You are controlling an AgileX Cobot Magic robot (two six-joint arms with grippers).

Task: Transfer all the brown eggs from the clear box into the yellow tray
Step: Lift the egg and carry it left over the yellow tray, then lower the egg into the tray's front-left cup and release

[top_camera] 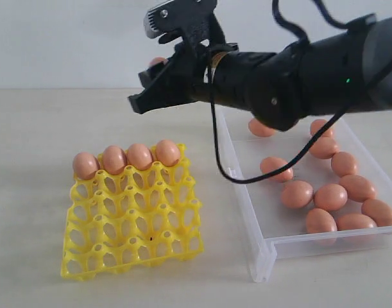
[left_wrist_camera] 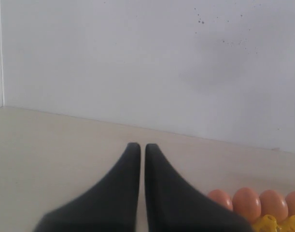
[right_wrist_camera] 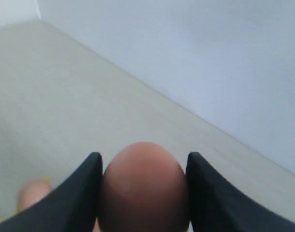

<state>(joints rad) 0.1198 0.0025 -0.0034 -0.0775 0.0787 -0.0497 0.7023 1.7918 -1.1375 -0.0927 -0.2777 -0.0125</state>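
While the right arm is reaching across from the side of the clear box (top_camera: 244,206), its right gripper (top_camera: 146,86) is clamping one brown egg (top_camera: 158,61) between two dark fingers and holding it up in the air over the pale table (top_camera: 35,128). Seen from the wrist, that egg (right_wrist_camera: 143,188) is filling the gap between the fingers (right_wrist_camera: 79,193), and both of them are pressing against its sides. The yellow tray (top_camera: 128,224) is sitting flat on the table just beside the box. Four brown eggs (top_camera: 139,156) are standing side by side in its far row, and the cups nearer to me are showing only bare lattice. Eleven more eggs (top_camera: 330,197) are lying loose on the floor of the clear box. Most are crowding toward its near end, and one at the far end is being partly covered by the arm. A black cable (top_camera: 247,180) is drooping from the arm across the box's left wall. The left gripper (left_wrist_camera: 141,146) is hovering over bare table with its fingers drawn almost together and nothing between them. The row of eggs (left_wrist_camera: 246,203) in the tray (left_wrist_camera: 268,224) is showing just past it.
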